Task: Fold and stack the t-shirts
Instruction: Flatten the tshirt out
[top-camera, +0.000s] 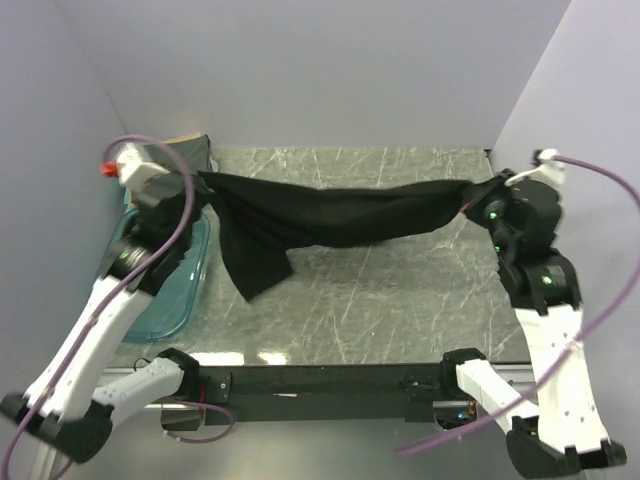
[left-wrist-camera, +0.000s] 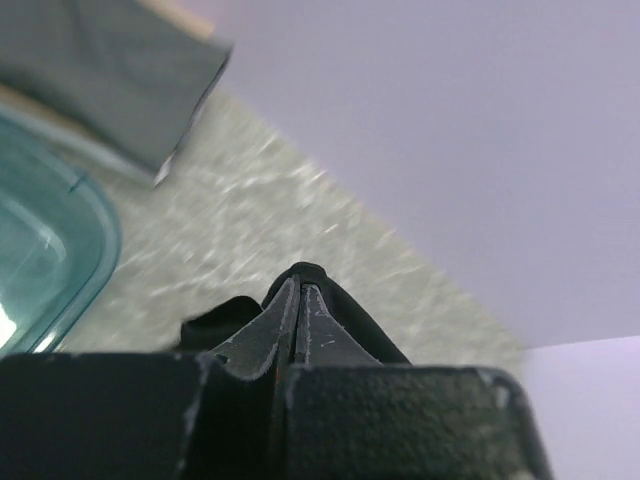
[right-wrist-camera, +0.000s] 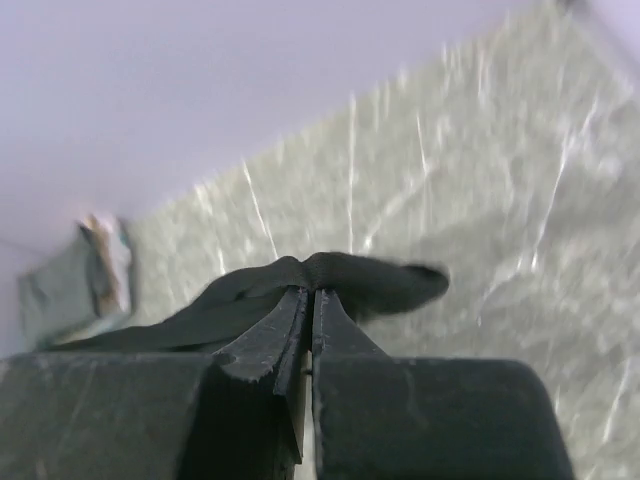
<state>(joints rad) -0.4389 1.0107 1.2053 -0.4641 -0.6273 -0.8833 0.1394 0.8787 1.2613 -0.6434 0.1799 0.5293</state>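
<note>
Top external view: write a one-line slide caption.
The left gripper and right gripper pinch opposite ends of a plain black cloth t-shirt, holding it stretched over the marbled grey table.

pale lilac walls (top-camera: 300, 70) enclose a grey-green marbled tabletop (top-camera: 380, 300).

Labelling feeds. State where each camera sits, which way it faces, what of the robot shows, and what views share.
Top external: above and behind the arms, looking down on the table; both arms show, black t-shirt strung between left gripper and right gripper.
Left wrist: on the left arm, facing past its shut fingers over the table, blue tub and folded shirts.
Right wrist: on the right arm, facing past its shut fingers across the table.
Shared: all three show the black t-shirt and folded shirts.
</note>
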